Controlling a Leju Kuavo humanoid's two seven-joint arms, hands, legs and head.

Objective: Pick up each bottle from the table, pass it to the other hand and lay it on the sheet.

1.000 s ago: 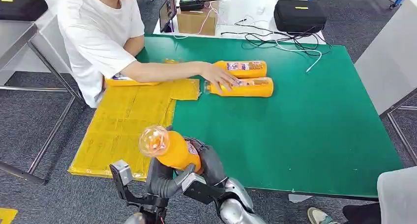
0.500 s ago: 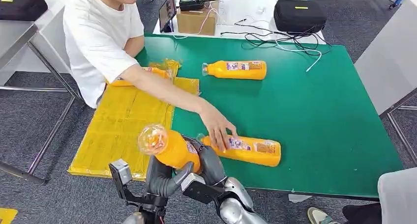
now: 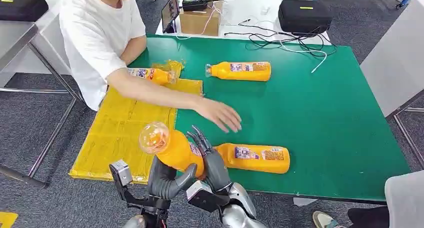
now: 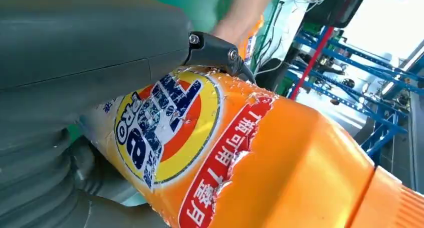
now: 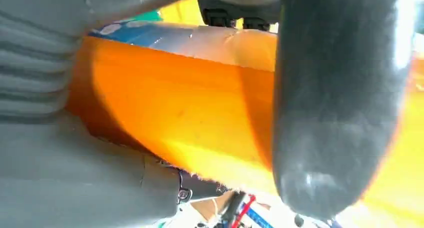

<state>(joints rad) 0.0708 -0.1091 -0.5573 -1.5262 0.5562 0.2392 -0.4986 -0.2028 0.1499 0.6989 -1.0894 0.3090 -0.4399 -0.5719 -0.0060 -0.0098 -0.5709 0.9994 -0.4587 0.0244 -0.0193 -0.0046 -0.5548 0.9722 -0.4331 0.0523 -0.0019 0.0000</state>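
nearest the camera, both silver arms meet at the table's front edge around one orange plastic detergent bottle with a clear round cap, which is raised above the surface and tilted, cap end toward the yellow sheet. the left hand wraps it from below with its grey thumb and fingers closed on the body; the left wrist view shows the worn round label pressed against the thumb. the right hand lies against the bottle's other side, its dark fingers fanned up beside the body; the right wrist view shows a thick finger across the orange body, but this hand is open, letting go of the bottle.

just beyond the hands, a second orange bottle with a torn label lies on its side on the green table top, near the front edge. above it hovers a person's open hand, apart from the bottle, arm reaching from the left.

the crinkled yellow sheet covers the table's left part. at its far end a third orange bottle lies partly behind the person's arm. a fourth orange bottle lies on bare green, well back.

beyond the green table are a cardboard box, a black case and loose cables.
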